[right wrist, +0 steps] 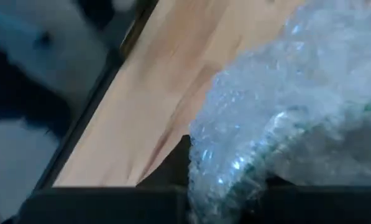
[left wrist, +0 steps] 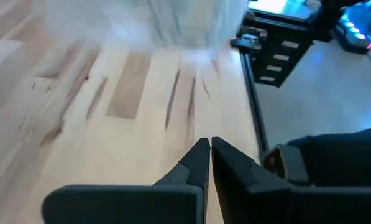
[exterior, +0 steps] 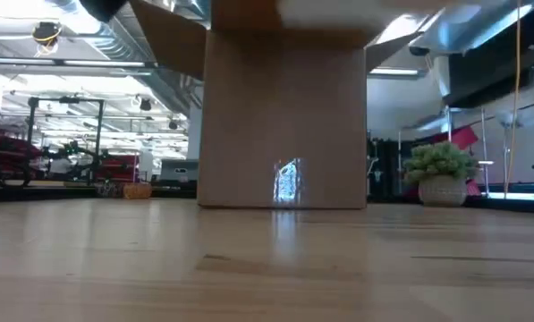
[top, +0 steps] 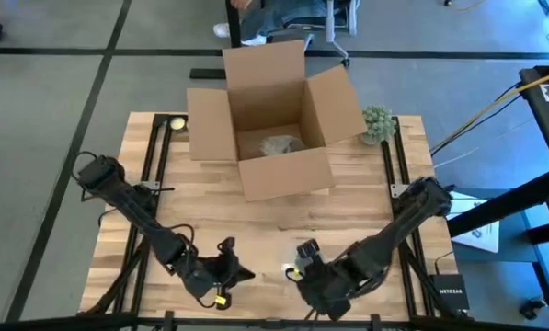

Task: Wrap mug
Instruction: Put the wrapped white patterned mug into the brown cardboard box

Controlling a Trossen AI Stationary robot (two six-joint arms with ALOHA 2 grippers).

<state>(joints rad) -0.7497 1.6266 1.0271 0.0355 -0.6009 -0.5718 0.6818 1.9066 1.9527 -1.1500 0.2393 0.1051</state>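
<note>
On the pale wooden slatted table (top: 274, 221), the open brown cardboard box (top: 272, 119) stands toward twelve o'clock, with a crumpled grey-clear bundle (top: 280, 144) on its floor, possibly bubble wrap. The left gripper (left wrist: 209, 147) hovers near seven o'clock, its dark fingers pressed together on nothing. The right gripper (top: 303, 267) sits near six o'clock, closed around a clear bubble-wrapped mug (right wrist: 284, 118); something green shows through the wrap. A small green potted plant (top: 377, 123) stands at two o'clock.
</note>
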